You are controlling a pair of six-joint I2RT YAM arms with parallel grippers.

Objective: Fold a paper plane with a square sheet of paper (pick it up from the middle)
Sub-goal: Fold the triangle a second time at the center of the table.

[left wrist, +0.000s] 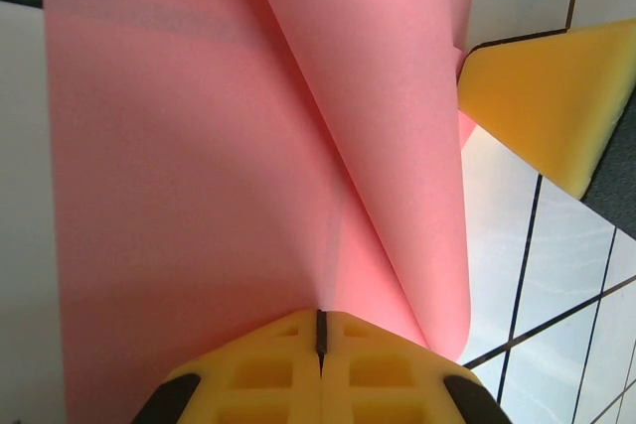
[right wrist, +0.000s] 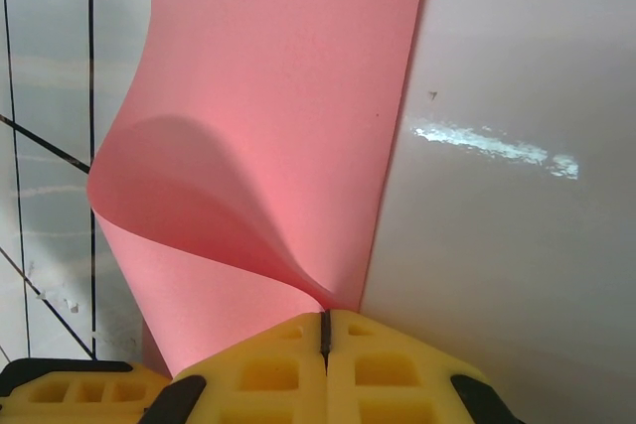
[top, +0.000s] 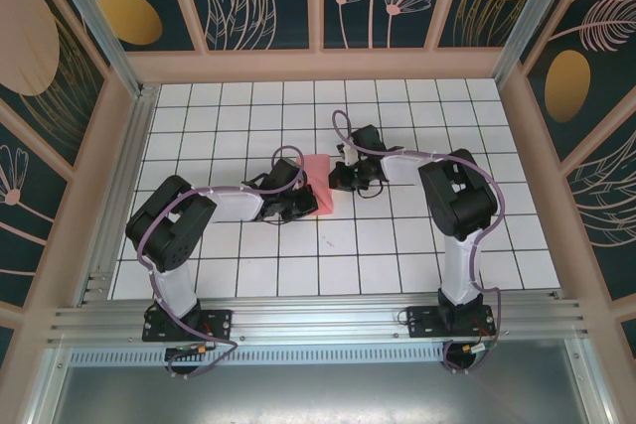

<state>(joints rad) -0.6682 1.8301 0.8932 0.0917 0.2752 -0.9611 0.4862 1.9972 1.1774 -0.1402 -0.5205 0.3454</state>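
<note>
Sheet of paper (top: 319, 179): a thin, plain salmon-pink sheet of paper, seen from above as a narrow strip between the two grippers. It sits about mid-worktop, a little nearer the far edge than the near one.
Long axis: it runs from the far edge toward the near edge on a slant, with the near end lying further right.
Left gripper (top: 310, 208) (left wrist: 321, 330): its yellow foam-padded jaws are pressed together on the sheet's near end (left wrist: 199, 166), and a crease runs straight out from their seam.
Right gripper (top: 336, 178) (right wrist: 324, 330): its jaws are likewise closed, pinching the sheet (right wrist: 288, 96) along its right-hand long edge.
Hidden: both wrist views cut off the sheet's outline, so its corners are out of frame. Whether it rests on the white tiled worktop (top: 397, 245) or hangs just above it cannot be told.
Yellow foam wedge (left wrist: 547, 86): it is the right gripper's foam pad, just beside the sheet, and is cut off by the frame.
Look: the sheet is doubled over, one layer flat and the other curling in a soft rounded loop. Its surface is smooth and unmarked.
</note>
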